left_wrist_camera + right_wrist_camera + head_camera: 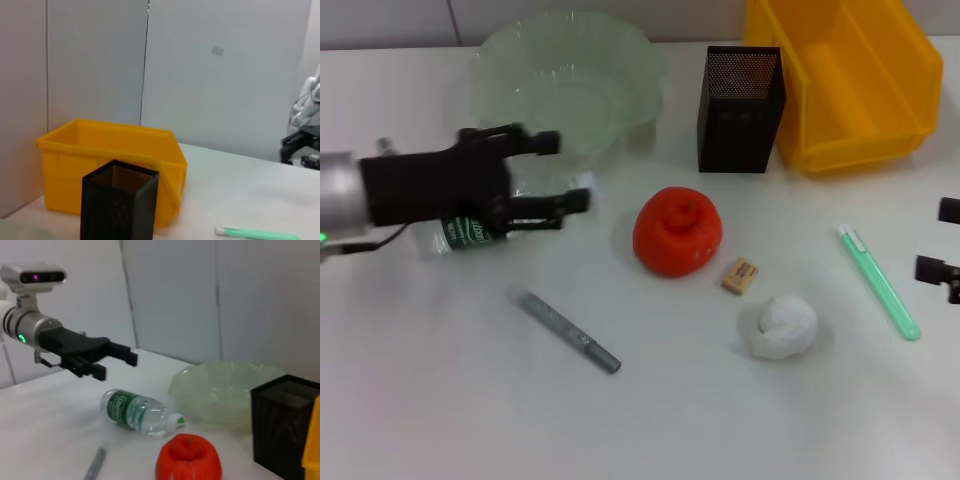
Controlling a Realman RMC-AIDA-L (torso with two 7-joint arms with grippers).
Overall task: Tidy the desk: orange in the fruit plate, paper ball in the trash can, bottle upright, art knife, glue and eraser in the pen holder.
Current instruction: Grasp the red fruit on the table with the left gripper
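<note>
White surface [440, 400]: carries every item, photographed from the robot's head camera.
Grey pen-like stick [566, 331]: nearest the robot, lying at a slant on the left half of the surface.
Paper ball [783, 325]: crumpled white wad near the front, right of centre, just beside the eraser.
Eraser [740, 275]: small tan block between the paper ball and the orange, apart from both.
Green stick [879, 282]: slim, pale green with a white end, lying at a slant toward the right edge.
Orange [678, 231]: red-orange lumpy fruit at mid-surface, resting on the bare surface in front of the pen holder.
Bottle [140, 412]: clear with a dark green label, on its side on the left, cap pointing toward the orange, below the left pincer.
Left pincer [565, 172]: black fingers spread, released, hovering above the bottle without touching it, as the right wrist view shows.
Right pincer [942, 243]: only dark tips show at the right edge near the green stick; it is released.
Pen holder [740, 96]: black mesh cup standing upright behind the orange, just beside the trash can.
Fruit plate [570, 80]: pale-green scalloped bowl at the far left of centre.
Trash can [850, 75]: bright yellow bin at the far right corner.
</note>
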